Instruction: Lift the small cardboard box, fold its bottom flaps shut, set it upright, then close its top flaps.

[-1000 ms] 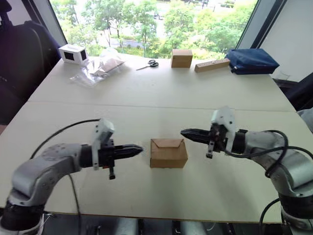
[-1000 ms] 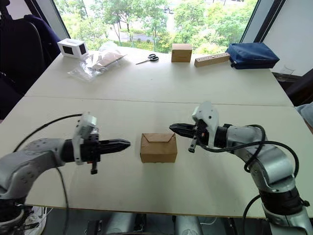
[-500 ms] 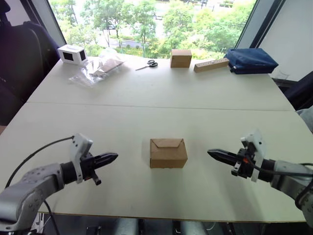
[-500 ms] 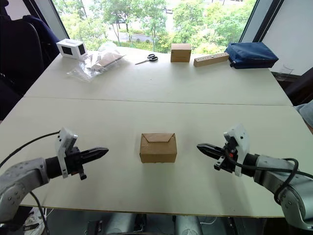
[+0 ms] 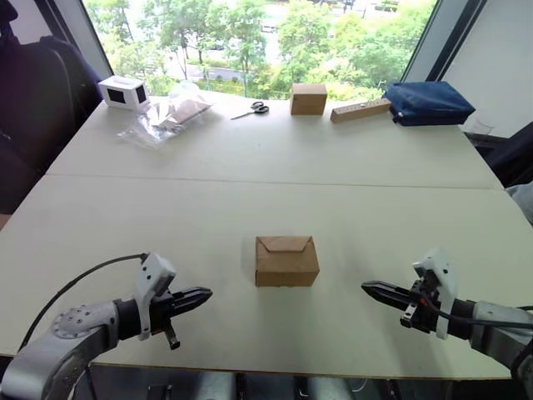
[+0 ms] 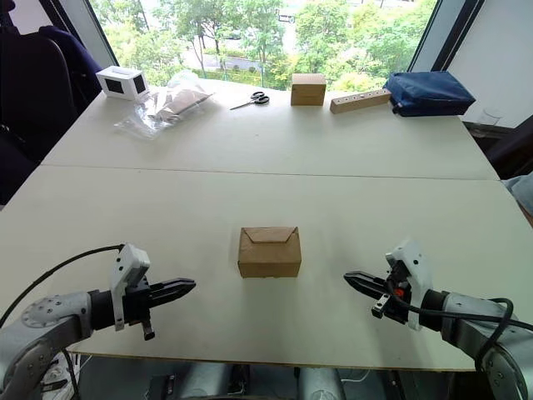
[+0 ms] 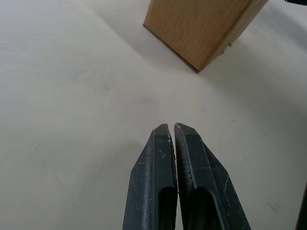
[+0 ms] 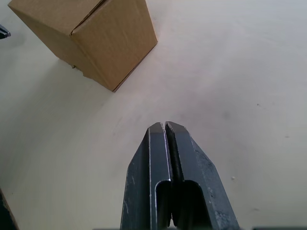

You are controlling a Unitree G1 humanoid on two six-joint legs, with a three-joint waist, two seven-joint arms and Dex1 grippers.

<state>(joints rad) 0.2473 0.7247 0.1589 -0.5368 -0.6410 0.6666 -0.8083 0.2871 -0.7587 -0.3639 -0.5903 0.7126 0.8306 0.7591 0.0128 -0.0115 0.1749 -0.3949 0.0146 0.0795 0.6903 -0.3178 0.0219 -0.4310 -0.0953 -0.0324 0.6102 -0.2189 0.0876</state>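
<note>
Sitting upright on the table [image 5: 250,158], the small cardboard box [image 5: 286,260] has its top flaps [image 5: 285,244] folded down flat, so the job looks about finished, though I cannot see the bottom. The left gripper [image 5: 198,297] and right gripper [image 5: 376,291] both have their jaws pressed together, holding nothing. The box rests between the two tips, well apart from each. Bare table lies around them, with the near edge close below.
</note>
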